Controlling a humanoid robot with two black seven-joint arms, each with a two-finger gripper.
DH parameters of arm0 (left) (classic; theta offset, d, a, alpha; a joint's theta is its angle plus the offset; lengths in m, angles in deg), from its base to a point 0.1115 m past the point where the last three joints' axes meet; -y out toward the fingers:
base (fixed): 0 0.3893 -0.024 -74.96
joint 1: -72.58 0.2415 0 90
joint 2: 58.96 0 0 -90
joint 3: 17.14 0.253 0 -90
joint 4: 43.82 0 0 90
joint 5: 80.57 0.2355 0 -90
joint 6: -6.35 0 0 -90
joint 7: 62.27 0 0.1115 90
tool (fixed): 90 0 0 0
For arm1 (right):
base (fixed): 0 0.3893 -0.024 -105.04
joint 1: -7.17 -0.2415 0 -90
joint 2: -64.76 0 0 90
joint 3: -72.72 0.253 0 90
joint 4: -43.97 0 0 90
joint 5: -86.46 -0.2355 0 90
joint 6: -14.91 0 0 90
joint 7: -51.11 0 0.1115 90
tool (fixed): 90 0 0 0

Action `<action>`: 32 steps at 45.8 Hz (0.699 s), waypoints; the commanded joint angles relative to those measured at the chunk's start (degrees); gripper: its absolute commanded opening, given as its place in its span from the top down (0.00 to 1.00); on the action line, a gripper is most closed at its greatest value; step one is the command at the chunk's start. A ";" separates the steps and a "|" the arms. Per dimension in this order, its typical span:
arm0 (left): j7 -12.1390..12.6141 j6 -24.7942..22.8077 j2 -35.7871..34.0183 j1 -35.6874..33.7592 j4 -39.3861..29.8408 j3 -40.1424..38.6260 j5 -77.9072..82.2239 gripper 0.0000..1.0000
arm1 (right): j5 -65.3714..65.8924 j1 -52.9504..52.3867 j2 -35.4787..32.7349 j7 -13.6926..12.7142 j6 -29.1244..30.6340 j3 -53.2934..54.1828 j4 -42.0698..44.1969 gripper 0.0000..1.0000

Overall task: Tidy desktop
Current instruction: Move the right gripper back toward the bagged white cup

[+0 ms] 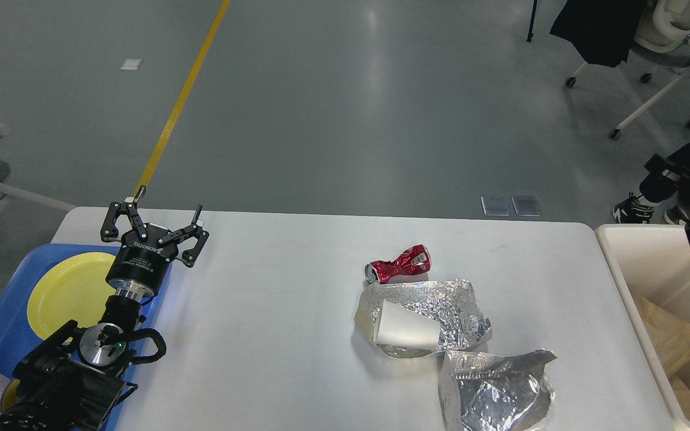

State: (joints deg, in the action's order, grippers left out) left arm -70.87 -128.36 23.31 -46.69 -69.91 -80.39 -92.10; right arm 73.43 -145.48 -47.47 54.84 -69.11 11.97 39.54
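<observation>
Above the desktop (273, 311), left gripper (156, 216), marked "ROBOTIQ", gapes wide; right gripper's state unclear.

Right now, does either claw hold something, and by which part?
The left claw is open and holds nothing. The right claw is seen dark at the picture's edge; whether it holds anything cannot be told.

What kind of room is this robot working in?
Probably an office-like lab or test hall: a wide grey floor with a yellow tape line, wheeled white office chairs at the back, and a large white tabletop staged with litter.
</observation>
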 commanded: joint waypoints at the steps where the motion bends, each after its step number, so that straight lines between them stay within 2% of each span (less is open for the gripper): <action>1: -0.01 -0.03 0.00 0.00 0.07 -0.03 0.01 0.00 | 1.42 -13.96 -0.09 -0.03 5.35 -0.42 -14.97 0.00; 5: 0.07 -0.03 0.00 0.00 -0.01 -0.03 0.01 0.00 | 3.61 -22.49 0.53 0.05 8.96 -0.42 -25.61 0.00; 18: 0.08 -0.03 0.00 0.00 -0.01 0.06 -0.08 0.00 | 18.02 -41.31 1.32 0.23 9.58 0.37 -62.00 0.00; 25: 0.08 -0.03 0.00 0.00 0.07 -0.03 0.01 0.00 | 20.41 -46.49 -0.87 0.14 10.36 1.78 -76.68 0.00; 32: 0.08 -0.03 0.00 0.00 0.07 -0.03 0.01 0.00 | 20.32 -57.04 -2.55 0.14 17.39 2.74 -87.58 0.00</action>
State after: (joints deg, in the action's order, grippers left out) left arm -70.79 -128.38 23.30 -46.69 -69.91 -80.36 -92.09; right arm 93.76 -195.33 -48.89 55.02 -56.69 13.77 -40.52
